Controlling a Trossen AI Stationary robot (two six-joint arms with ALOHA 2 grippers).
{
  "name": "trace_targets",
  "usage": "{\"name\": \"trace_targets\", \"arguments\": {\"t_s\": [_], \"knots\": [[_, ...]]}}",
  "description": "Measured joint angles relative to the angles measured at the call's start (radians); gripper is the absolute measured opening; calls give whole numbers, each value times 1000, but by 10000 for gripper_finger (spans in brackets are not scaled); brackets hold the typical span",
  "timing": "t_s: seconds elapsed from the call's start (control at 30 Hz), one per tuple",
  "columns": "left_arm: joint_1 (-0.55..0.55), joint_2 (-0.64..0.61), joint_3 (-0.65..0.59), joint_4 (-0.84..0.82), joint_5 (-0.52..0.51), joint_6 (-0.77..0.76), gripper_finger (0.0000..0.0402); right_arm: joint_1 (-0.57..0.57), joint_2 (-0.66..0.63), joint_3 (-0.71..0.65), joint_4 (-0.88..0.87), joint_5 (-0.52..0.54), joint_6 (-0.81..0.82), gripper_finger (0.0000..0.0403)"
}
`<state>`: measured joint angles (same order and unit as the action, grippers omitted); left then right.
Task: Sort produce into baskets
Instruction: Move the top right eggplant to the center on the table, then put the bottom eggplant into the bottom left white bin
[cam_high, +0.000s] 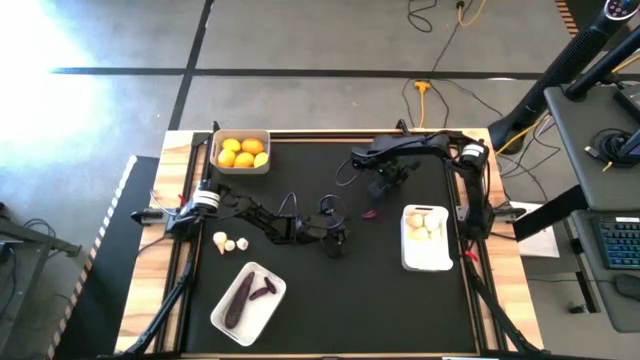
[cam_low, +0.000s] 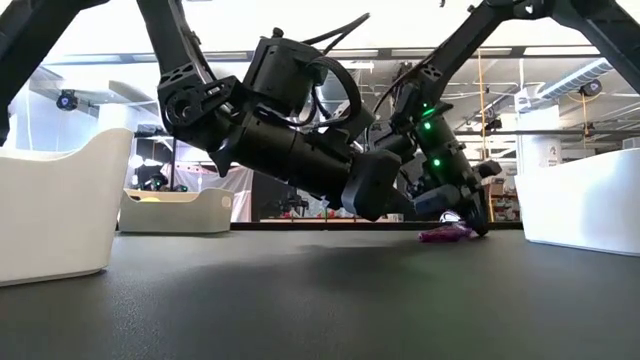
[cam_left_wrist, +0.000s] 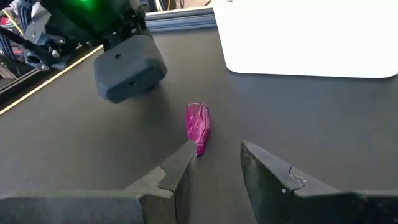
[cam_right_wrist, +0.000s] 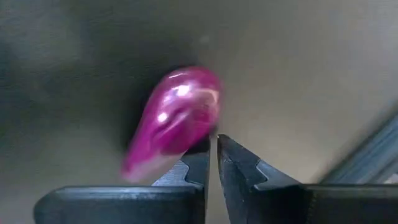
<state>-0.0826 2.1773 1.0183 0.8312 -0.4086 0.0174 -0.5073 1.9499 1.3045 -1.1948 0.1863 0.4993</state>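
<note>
A tiny eggplant (cam_left_wrist: 198, 126) lies on the black table (cam_high: 330, 300) near its middle, between the two grippers. It is glossy magenta-purple, elongated, rounded at one end and tapering toward the other, with highlights on its skin. In the right wrist view it (cam_right_wrist: 174, 118) sits just beyond the fingertips, touching or nearly touching one of them; it is not between them. In the low view it (cam_low: 447, 233) rests flat on the table surface, right beside the right gripper (cam_low: 478, 215).

The right gripper (cam_high: 378, 192) hangs low over the table with its fingers (cam_right_wrist: 242, 168) slightly parted, gripping nothing. The left gripper (cam_left_wrist: 214, 165) is close on the other side of the eggplant, its fingers (cam_left_wrist: 177, 171) partly parted and empty, pointed toward it. In the high view the left gripper (cam_high: 338, 240) reaches in from the left toward the centre.

Three pale baskets stand around this spot. The basket (cam_high: 262, 163) at the far left corner holds several yellow-orange citrus fruits (cam_high: 242, 152). The basket (cam_high: 425, 263) on the right, just beside the eggplant's area, holds pale garlic-like bulbs (cam_high: 424, 224) at its far end. The basket (cam_high: 266, 310) at the near left sits at an angle and holds three dark purple eggplants (cam_high: 240, 297), one larger than the others.

Three more white bulbs (cam_high: 230, 242) lie loose on the table under the left arm, apart from every basket.
</note>
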Motion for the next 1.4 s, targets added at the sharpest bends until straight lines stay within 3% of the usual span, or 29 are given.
{"name": "trace_targets", "arguments": {"t_s": [0.17,0.5,0.63,0.8,0.93,1.1,1.17,1.27,1.4], "knots": [[0,0,0,7,0,0,110,55,-2,8,39,-57,-15,27],[0,0,0,9,0,0,110,97,-1,56,45,-17,-49,27],[0,0,0,9,0,0,110,71,-1,59,-59,65,-42,27],[0,0,0,9,0,0,110,28,0,52,-57,154,-9,27],[0,0,0,9,0,0,110,28,0,51,24,100,-50,27],[0,0,0,9,0,0,110,58,-1,52,120,-116,-95,27],[0,0,0,9,0,0,110,79,-1,62,129,-156,-104,27],[-2,-6,0,-16,-1,36,110,125,-10,75,131,-140,-122,27],[-25,-74,-9,-123,-6,60,110,214,-81,75,131,-21,-117,27]]}}
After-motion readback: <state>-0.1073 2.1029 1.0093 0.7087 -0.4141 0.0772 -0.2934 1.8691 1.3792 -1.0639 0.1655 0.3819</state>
